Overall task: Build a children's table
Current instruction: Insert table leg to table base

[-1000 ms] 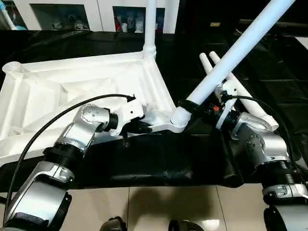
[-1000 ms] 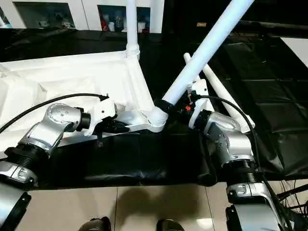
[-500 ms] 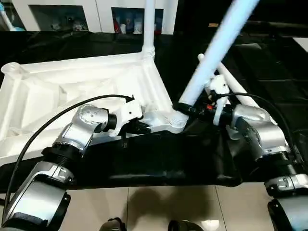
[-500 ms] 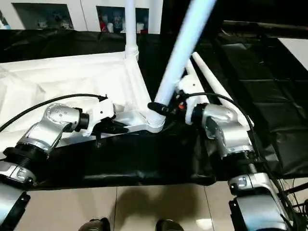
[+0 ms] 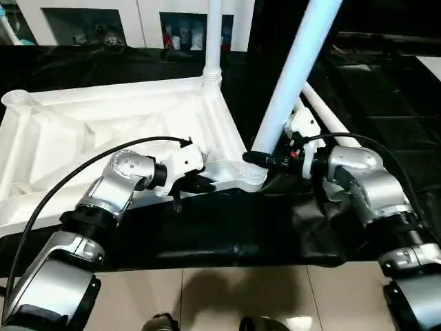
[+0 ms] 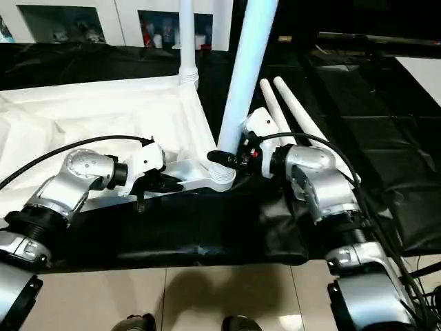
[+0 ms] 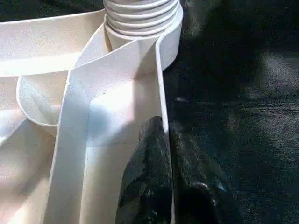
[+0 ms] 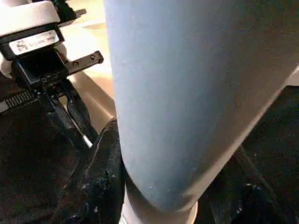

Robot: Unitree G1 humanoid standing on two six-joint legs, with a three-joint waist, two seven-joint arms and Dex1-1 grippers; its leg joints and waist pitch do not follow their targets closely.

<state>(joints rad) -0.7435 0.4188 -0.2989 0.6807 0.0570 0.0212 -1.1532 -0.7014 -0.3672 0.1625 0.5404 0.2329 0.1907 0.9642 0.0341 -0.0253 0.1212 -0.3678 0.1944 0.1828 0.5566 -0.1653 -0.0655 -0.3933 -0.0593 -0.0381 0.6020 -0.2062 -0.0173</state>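
Here the large white plastic table top (image 5: 103, 131) lies upside down on a black cloth (image 5: 227, 227), its ribbed underside facing up. At its near right corner socket (image 5: 253, 174), a long white tapered round leg (image 5: 293, 76) stands with its threaded foot in the socket. Its long axis rises steeply and leans a little to the right and away from the robot. The right gripper (image 5: 265, 160) has its black fingers half apart around this leg, just above the socket. The left gripper (image 7: 166, 177) is closed tight on the thin near rim of the table top, just beside the same corner. At the far right corner another white leg (image 5: 213, 38) stands upright in its socket. Two more white legs (image 6: 286, 110) lie side by side on the cloth, to the right of the table top, pointing away from the robot.
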